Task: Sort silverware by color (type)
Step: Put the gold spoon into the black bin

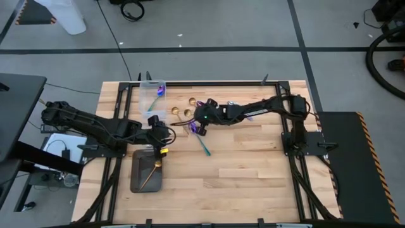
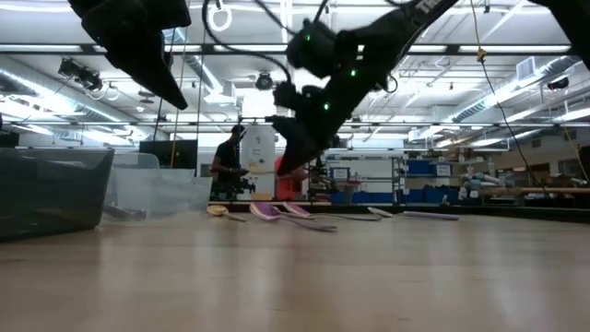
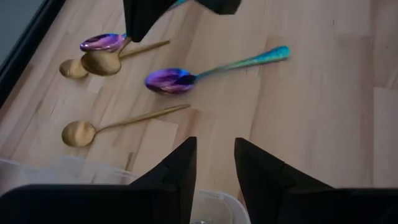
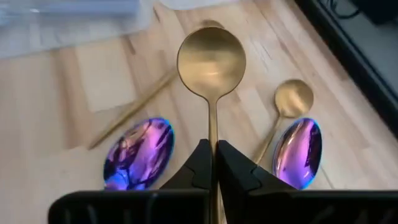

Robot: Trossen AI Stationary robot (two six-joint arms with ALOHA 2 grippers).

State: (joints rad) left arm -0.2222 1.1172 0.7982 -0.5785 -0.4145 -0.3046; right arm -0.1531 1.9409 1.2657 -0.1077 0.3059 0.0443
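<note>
Reaching in from the left side of the counter (image 1: 253, 171), the left gripper (image 1: 163, 135) hovered with its jaws partly apart and nothing between them, well above the counter just beyond the far end of the dark grey tray (image 1: 140, 179), in which one gold spoon (image 1: 151, 172) lay at a slant. Behind that gripper stood the clear plastic bin (image 1: 152, 95), holding at least one iridescent purple spoon (image 1: 159, 92) near its rim (how many lay inside could not be told). Seen past the left gripper's own fingers (image 3: 176, 169), two more gold spoons (image 3: 115, 123) and two purple spoons with teal-blue handles (image 3: 211, 70) lay loose on the wood, well apart from those fingers. Toward the middle of the counter, the right gripper (image 4: 213, 163) was closed on the thin stem of a gold spoon (image 4: 211, 59), its round bowl sticking out ahead of the fingertips. Under and beside it lay a purple spoon bowl (image 4: 138, 153) on one side and another purple bowl (image 4: 298, 152) on the other, the latter touching a small gold spoon (image 4: 292, 98). A teal-handled spoon (image 1: 203, 144) lay just beside the right gripper, toward the counter's centre. In the low view, the remaining spoons (image 2: 295, 213) lay flat in a loose cluster, and a person (image 2: 226, 171) stood in the room far behind.
</note>
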